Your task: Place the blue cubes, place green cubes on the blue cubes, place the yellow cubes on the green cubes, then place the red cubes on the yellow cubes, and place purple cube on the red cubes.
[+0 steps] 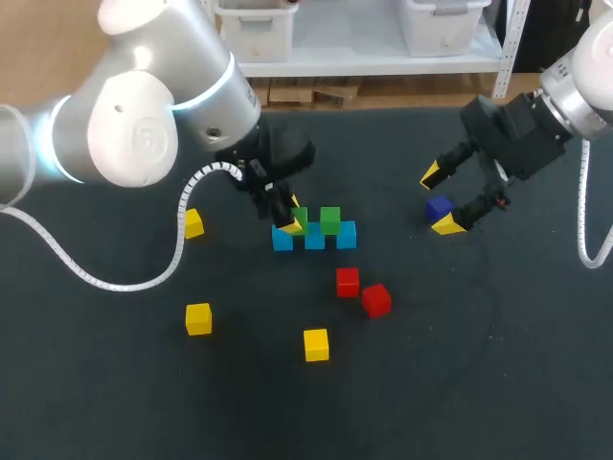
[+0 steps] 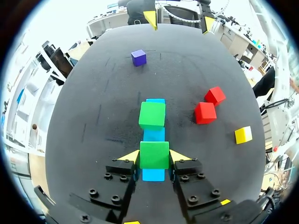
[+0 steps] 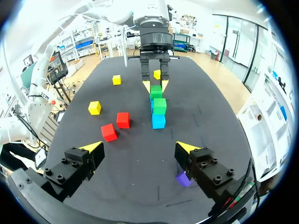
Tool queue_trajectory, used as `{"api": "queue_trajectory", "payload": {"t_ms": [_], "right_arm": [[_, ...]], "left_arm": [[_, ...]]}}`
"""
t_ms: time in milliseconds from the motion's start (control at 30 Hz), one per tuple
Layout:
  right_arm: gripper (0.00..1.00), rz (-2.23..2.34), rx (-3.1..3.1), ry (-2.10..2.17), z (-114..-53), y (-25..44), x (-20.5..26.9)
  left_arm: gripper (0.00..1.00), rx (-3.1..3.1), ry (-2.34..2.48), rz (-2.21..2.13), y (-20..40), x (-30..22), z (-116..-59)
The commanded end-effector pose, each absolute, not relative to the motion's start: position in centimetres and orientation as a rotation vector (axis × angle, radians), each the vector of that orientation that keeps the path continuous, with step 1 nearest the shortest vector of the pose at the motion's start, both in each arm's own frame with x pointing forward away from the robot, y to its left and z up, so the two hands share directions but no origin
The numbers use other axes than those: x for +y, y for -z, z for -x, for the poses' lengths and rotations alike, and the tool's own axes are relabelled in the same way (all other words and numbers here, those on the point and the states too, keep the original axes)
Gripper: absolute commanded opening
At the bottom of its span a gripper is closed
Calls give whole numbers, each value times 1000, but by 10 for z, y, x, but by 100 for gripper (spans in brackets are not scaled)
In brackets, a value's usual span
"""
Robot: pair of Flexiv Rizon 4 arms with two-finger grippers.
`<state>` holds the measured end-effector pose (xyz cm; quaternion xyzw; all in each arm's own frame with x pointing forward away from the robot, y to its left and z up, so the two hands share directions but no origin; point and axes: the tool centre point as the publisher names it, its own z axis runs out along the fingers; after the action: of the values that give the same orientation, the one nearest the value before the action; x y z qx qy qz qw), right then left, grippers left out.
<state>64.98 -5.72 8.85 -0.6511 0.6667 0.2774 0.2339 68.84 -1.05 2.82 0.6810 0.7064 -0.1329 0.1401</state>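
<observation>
Left hand (image 2: 154,157) around smooth green cube (image 2: 154,153)

One thing here apart from the job itself is the table (image 1: 479,383) – a flat top covered in dark, almost black material with a dull, matte finish. It fills most of the head view, and its far edge runs straight across the upper part of that view. Seen from the left wrist (image 2: 93,98) and the right wrist (image 3: 140,163), it is the same dark surface. Faint dark scuff marks (image 2: 84,133) show on it here and there – thin, short streaks (image 3: 159,191).
</observation>
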Motion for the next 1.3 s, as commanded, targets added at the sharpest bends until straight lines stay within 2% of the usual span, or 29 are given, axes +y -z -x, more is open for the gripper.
{"api": "queue_trajectory", "payload": {"t_ms": [33, 1200, 1233, 1300], "right_arm": [[100, 1788, 1829, -764, -651, -88, -57], [100, 1788, 1829, -764, -651, -88, -57], [100, 1788, 1829, -764, -651, -88, -57], [100, 1788, 1829, -764, -651, -88, -57]], "left_arm": [[0, 2042, 387, -1972, -28, -12, -690], [0, 2050, 394, -1981, -26, -11, -691], [9, 2050, 394, -1981, -26, -11, -690], [19, 2050, 395, -1981, -26, -12, -690]]}}
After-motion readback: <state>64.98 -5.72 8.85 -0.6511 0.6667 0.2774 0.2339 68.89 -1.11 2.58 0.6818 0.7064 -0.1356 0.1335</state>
